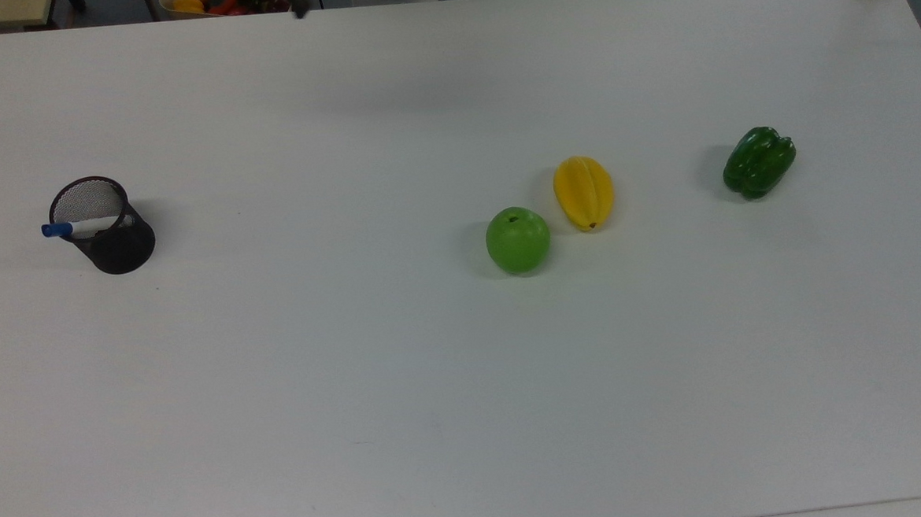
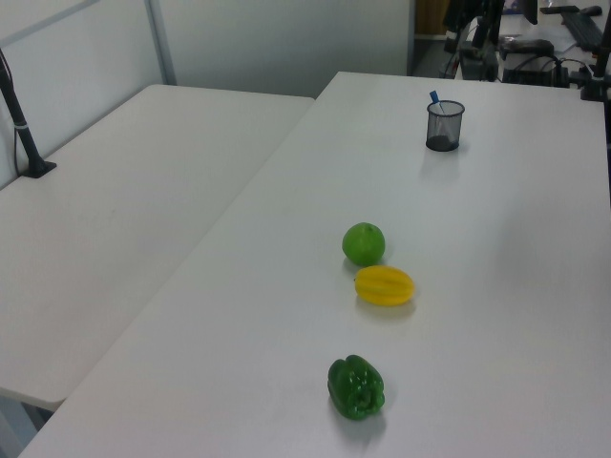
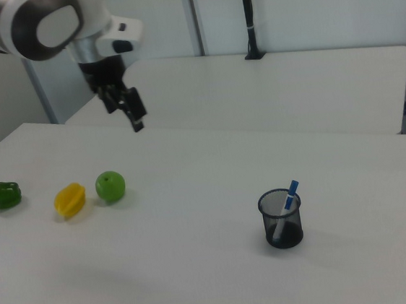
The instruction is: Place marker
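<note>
Top view: the marker (image 1: 80, 226) sits in the black mesh cup (image 1: 104, 227) near the top view's left edge, leaning so its blue cap pokes out over the rim to the top view's left. Well off toward the top view's right, an apple (image 1: 518, 240) lies just beside a yellow starfruit (image 1: 584, 192), and a green pepper (image 1: 759, 162) sits farther right, all on the white table (image 1: 356, 374).

Left view: the cup (image 2: 445, 125) stands at the far end of the table, the marker's (image 2: 434, 97) blue cap sticking up above the rim. Nearer the camera come the apple (image 2: 364, 243), then the starfruit (image 2: 385, 285), then the pepper (image 2: 356, 387).

Right view: the gripper (image 3: 130, 110) hangs high above the table, well apart from the cup (image 3: 281, 219), and holds nothing. Its jaws are wide apart. The marker (image 3: 288, 199) leans upright in the cup. Apple (image 3: 110, 186), starfruit (image 3: 70, 199) and pepper (image 3: 4, 195) line up along the right view's left.
</note>
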`<action>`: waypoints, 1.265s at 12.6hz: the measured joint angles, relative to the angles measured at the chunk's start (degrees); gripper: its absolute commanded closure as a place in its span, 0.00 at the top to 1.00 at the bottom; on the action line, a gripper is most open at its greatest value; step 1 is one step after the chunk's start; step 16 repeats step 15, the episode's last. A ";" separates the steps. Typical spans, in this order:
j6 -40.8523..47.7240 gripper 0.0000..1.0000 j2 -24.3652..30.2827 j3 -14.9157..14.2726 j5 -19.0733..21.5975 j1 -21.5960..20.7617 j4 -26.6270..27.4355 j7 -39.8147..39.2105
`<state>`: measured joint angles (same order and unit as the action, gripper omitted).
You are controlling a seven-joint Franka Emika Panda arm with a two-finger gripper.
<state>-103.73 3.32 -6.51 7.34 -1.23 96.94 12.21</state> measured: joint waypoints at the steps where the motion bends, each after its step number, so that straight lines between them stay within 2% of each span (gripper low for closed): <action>1: 0.86 1.00 0.13 1.71 -0.02 -0.05 -0.01 0.57; 4: 3.31 1.00 0.22 6.23 -0.99 -0.22 -0.01 0.64; 6: 4.07 1.00 0.21 7.48 -2.05 -0.86 0.04 -2.38; 10: 4.08 1.00 -0.38 6.43 -5.60 -2.64 0.93 -11.48; 12: 4.08 1.00 -1.05 4.52 -6.78 -4.33 1.04 -13.46; 16: 4.08 1.00 -1.13 3.72 -6.86 -4.61 1.01 -14.02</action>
